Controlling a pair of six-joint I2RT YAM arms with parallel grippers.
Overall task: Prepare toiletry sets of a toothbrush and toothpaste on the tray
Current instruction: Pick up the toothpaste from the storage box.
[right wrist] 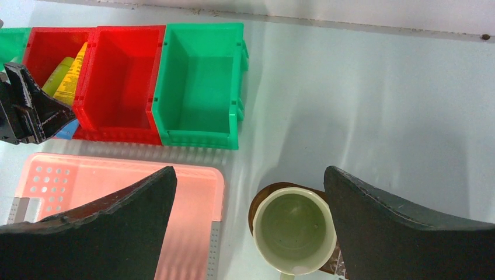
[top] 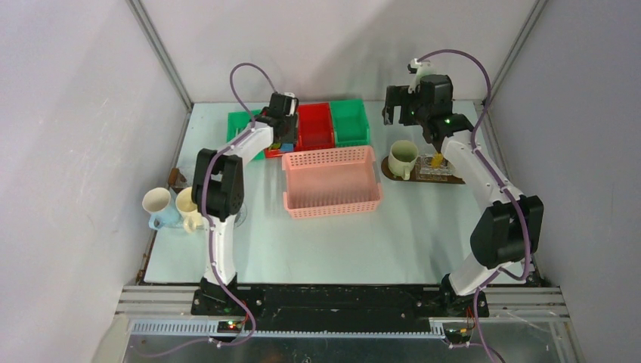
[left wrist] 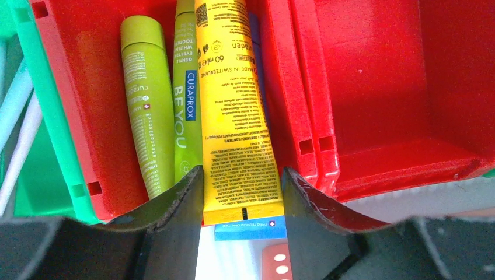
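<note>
Left wrist view: picking a toothpaste tube out of the red bin.

The left gripper (left wrist: pixel 242 175) reaches into the red bin (left wrist: pixel 76 87) with its jaws on either side of the yellow tube (left wrist: pixel 230 105), right at the tube's edges near the crimped end; they already pinch it. Two green tubes (left wrist: pixel 157 116) lie just beside it. Next, I judge, comes a brief opening of the jaws and a fresh grip. The right gripper (right wrist: pixel 250 169) hangs above a mug, jaws wide apart, holding nothing.
</note>
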